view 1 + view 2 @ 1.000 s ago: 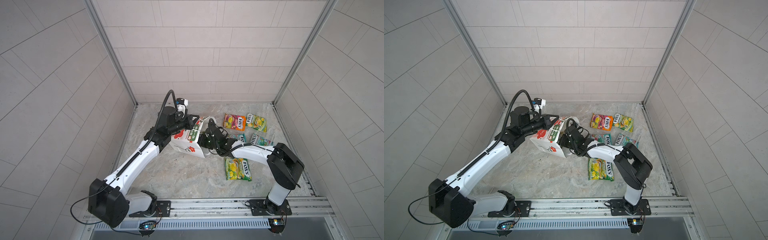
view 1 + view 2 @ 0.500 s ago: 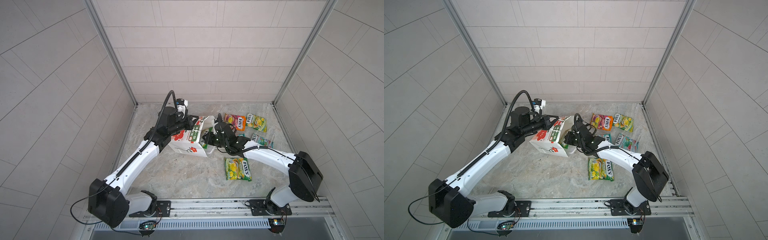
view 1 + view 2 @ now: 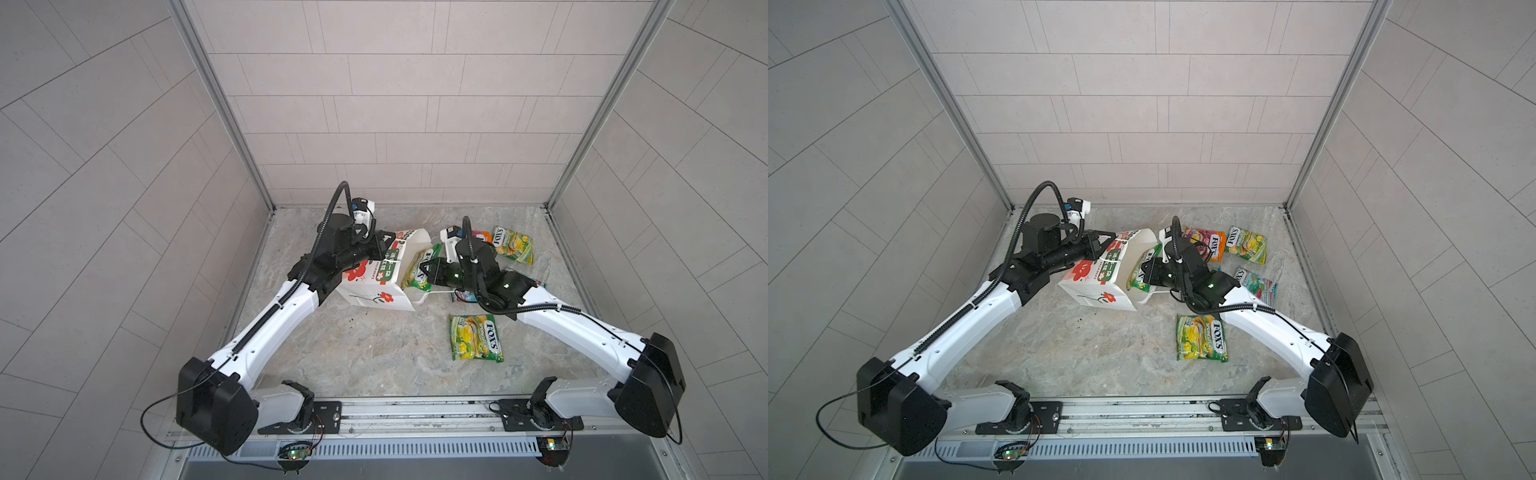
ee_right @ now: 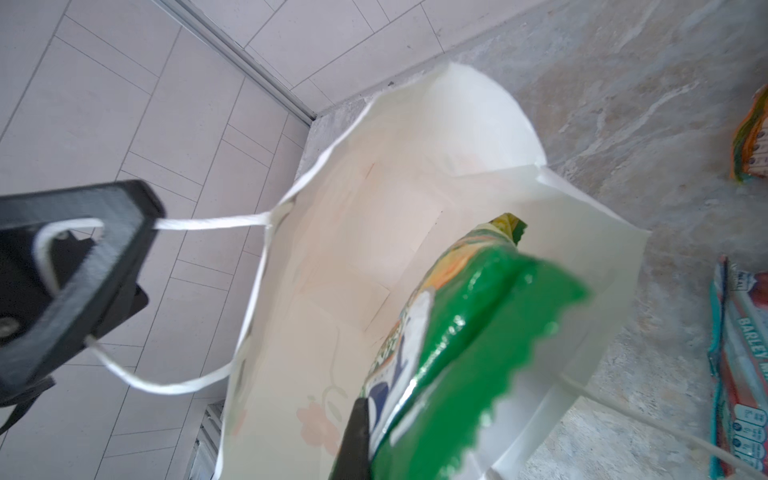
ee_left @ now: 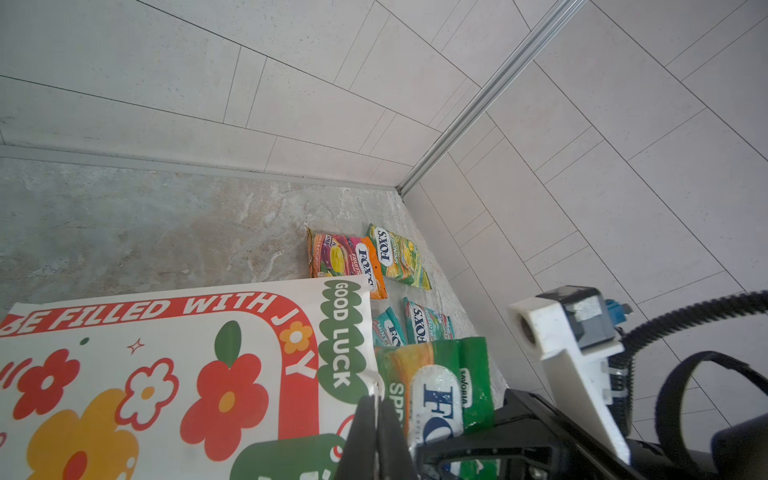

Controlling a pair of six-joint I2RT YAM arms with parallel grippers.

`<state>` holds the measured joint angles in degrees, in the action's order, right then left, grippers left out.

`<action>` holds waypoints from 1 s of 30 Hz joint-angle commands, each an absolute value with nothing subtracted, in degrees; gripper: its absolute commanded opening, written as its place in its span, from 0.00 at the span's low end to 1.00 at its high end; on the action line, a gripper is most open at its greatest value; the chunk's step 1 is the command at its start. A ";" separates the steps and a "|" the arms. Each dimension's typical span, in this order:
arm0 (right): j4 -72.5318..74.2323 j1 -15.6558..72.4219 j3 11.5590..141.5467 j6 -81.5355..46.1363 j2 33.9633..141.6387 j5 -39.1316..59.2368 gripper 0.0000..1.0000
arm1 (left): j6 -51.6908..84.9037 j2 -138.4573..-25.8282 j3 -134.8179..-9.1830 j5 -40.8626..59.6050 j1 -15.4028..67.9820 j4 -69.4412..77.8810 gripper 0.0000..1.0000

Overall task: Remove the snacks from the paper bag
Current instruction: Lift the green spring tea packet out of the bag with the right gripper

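Observation:
The white paper bag (image 3: 376,286) (image 3: 1096,286) lies on its side with its mouth towards the right. My left gripper (image 3: 385,249) (image 5: 377,415) is shut on its thin white cord handle (image 4: 208,222) and holds the mouth open. My right gripper (image 3: 424,269) (image 4: 374,449) is shut on a green-yellow FOX'S packet (image 3: 417,272) (image 4: 465,340) (image 5: 440,386), one of the snacks, which hangs at the bag's mouth. As far as the right wrist view shows, the inside of the bag holds nothing else.
Other packets lie on the stone floor: an orange-pink one (image 3: 1206,243) and a green-yellow one (image 3: 1246,245) at the back right, a teal one (image 3: 1256,286) beside my right arm, and a green-yellow one (image 3: 476,343) nearer the front. Tiled walls close three sides.
My right gripper has drawn back to the right, out of the bag, with the green-yellow packet in it, and its elbow has swung out right. The left arm and bag have hardly moved.

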<state>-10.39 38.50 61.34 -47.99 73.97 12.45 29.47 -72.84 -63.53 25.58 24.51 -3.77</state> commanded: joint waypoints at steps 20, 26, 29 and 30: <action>-42.03 26.09 72.27 -33.81 51.91 4.69 0.00 | 26.46 -70.40 -65.62 22.36 24.55 -5.27 0.00; -51.02 18.76 72.49 -30.30 51.06 4.06 0.00 | 26.28 -70.04 -65.61 22.24 24.52 -5.27 0.00; -53.14 16.65 71.12 -28.98 50.97 5.76 0.00 | 26.32 -70.00 -65.64 22.24 24.48 -5.35 0.00; -53.72 16.29 70.58 -28.74 50.97 6.48 0.00 | 26.28 -70.05 -65.61 22.25 24.43 -5.33 0.00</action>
<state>-50.61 17.15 70.96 -31.46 51.83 5.54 27.33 -71.46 -63.68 22.65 24.51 -5.23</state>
